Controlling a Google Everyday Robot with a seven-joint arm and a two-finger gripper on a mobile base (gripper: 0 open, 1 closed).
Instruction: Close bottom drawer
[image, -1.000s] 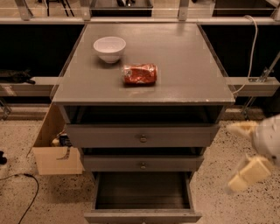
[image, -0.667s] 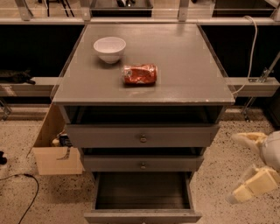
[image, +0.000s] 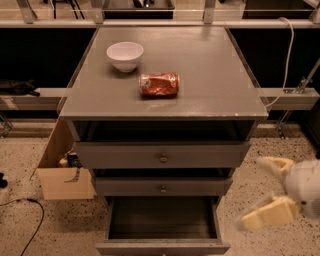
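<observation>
The bottom drawer (image: 162, 220) of the grey cabinet (image: 165, 100) stands pulled far out, its dark grey inside showing and its front at the lower edge of the view. The middle drawer (image: 163, 186) and the top drawer (image: 163, 155) sit slightly out, each with a small round knob. My gripper (image: 260, 192) hangs at the lower right, beside the cabinet and to the right of the open drawer, touching nothing. Its two cream fingers (image: 267, 212) are spread apart and hold nothing.
A white bowl (image: 125, 55) and a red crushed can (image: 159, 84) lie on the cabinet top. An open cardboard box (image: 62, 175) stands on the speckled floor at the left. A black cable (image: 30, 220) runs over the floor. A white cable (image: 287, 55) hangs at the right.
My gripper has moved down and a little left, now level with the lower drawers. The drawers have not moved.
</observation>
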